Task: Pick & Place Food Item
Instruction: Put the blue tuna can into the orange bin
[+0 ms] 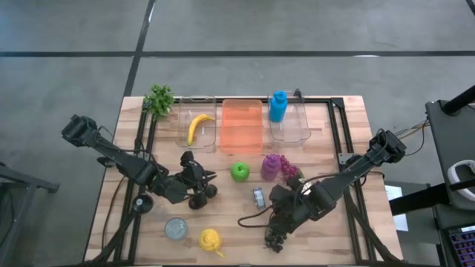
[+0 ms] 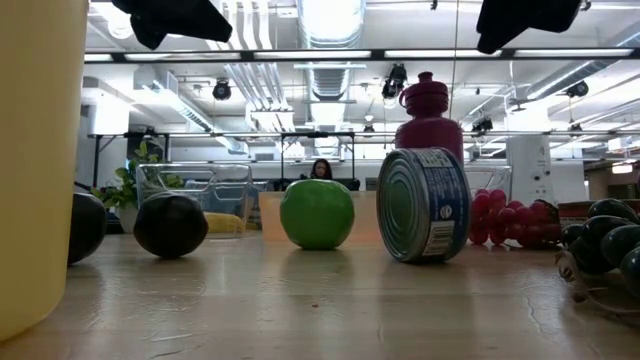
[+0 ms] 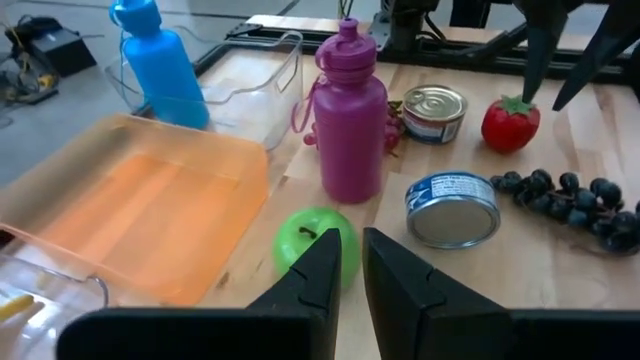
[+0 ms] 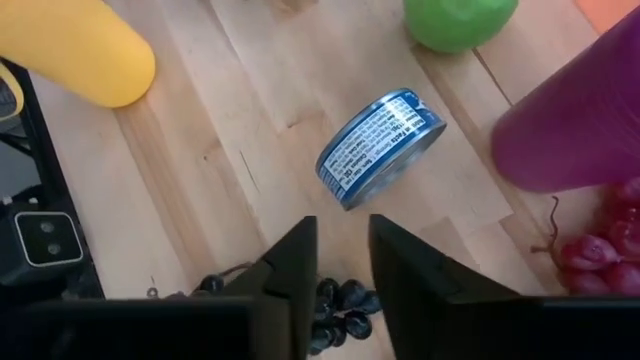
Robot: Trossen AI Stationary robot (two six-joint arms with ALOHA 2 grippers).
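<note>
Since the jaws of the right gripper [image 4: 342, 225] are a little apart and grasp nothing I can see, the risk sits there. Left first: the left gripper [image 3: 352, 250] is lower left of centre in the high view, jaws pinched nearly together, empty, waiting. The right gripper, lower right of centre, hangs over the dark grapes [image 1: 276, 239]. These are likely the task item and lie on the tabletop [image 1: 223, 215] near the bottom edge.

Risks, my guess: the bunch is loose, so a close may catch one stem and the rest tears off or drops. The can [image 4: 380, 148] lies on its side near the grapes and may roll if nudged.

Containers along the top:
- The left clear bin [image 1: 183, 119] holds a banana [image 1: 197, 127].
- The orange tray [image 1: 241, 126] has nothing in it.
- The right clear bin [image 1: 297, 130] holds a blue bottle [image 1: 278, 106].
</note>
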